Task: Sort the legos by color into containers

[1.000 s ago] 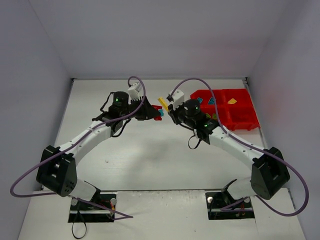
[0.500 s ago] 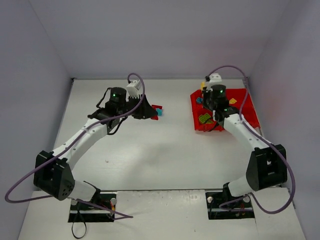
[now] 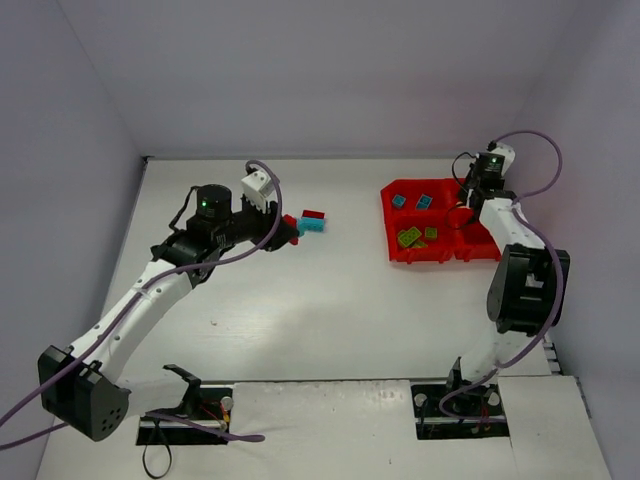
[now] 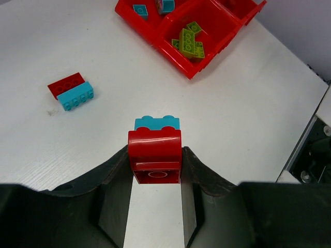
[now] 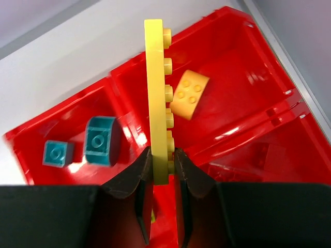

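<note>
The yellow plate (image 5: 155,77) is pinched by its lower edge in the right gripper (image 5: 161,155) above the tray (image 5: 243,51). If tipped, it could land in the blue section at 9 o'clock, not beside the yellow brick (image 5: 189,94) at 2 o'clock. A red brick (image 4: 154,150) with a cyan brick (image 4: 156,123) stuck on is clamped in the left gripper (image 4: 155,165), so colours could be mixed. Another pair (image 4: 72,91) lies at 10 o'clock.

White bench (image 3: 330,300), matte surface. Pale walls (image 3: 300,70) close it in on three sides. Small dark speck (image 3: 212,322) on the bench.
</note>
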Robot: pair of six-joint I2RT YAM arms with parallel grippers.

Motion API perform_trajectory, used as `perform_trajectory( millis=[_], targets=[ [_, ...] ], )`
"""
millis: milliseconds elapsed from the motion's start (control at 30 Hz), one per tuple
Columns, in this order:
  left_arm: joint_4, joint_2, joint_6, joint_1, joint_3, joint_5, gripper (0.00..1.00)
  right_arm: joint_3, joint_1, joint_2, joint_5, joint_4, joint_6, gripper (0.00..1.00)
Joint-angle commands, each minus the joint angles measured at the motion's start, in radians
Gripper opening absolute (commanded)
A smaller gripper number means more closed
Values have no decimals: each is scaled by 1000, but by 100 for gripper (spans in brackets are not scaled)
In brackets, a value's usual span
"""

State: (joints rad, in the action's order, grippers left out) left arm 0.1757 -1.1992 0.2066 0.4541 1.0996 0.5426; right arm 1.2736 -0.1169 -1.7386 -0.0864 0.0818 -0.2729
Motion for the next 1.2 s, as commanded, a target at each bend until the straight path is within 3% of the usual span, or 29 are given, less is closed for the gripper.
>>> perform_trajectory(
  millis=[0, 100, 233, 367, 467, 600, 767, 833, 1000, 1167],
  targets=[
    [-84, 39, -96, -5, 5, 36, 6, 90, -33, -50, -12, 12, -54, 11],
    [-82, 39, -110, -5, -1, 37, 6, 136, -49, -108, -15, 6, -72, 20],
    [-81, 41, -124, -5, -4, 40, 7, 188, -63, -173, 10, 4, -78, 23],
    [-90, 53, -136, -5, -14, 46, 7, 216, -63, -200, 40, 3, -81, 42],
    [-100, 53, -142, -5, -23, 56, 7, 207, -60, -168, 74, 3, -68, 46],
    [-111, 50, -148, -5, -26, 97, 7, 159, -29, -64, 205, 26, 3, 47],
    [-143, 62, -183, -5, -49, 125, 10, 44, 37, 130, 528, 76, -15, 47],
    [-159, 75, -205, -5, -72, 132, 11, -2, 74, 189, 633, 84, -35, 52],
    [-234, 110, -303, -3, -130, 160, 13, -94, 238, 257, 829, 148, -127, 62],
    [-265, 156, -368, -3, -175, 178, 16, -106, 373, 274, 973, 205, -190, 66]
  ],
)
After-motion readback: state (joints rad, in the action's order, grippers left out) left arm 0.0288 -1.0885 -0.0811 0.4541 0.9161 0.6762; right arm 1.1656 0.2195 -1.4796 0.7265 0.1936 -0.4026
